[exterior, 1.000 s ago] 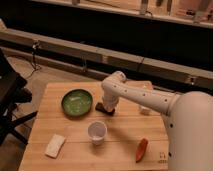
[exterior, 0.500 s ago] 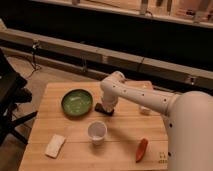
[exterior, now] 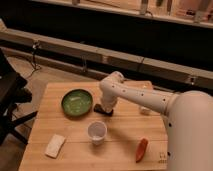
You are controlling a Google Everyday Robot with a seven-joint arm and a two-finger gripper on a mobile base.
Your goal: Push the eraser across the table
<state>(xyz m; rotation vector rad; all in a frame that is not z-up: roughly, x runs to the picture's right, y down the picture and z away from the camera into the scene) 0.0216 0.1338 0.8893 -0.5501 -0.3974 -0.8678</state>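
The eraser (exterior: 101, 110), a small flat black block, lies on the light wooden table (exterior: 125, 130) just right of the green bowl. My white arm reaches in from the right and bends down over the table's middle. My gripper (exterior: 106, 106) is down at the eraser, touching or right over it.
A green bowl (exterior: 76, 102) sits left of the eraser. A white cup (exterior: 97, 132) stands in front of it. A pale pad (exterior: 55, 145) lies at the front left, an orange-red object (exterior: 141, 149) at the front right, a small white object (exterior: 144, 110) at the right.
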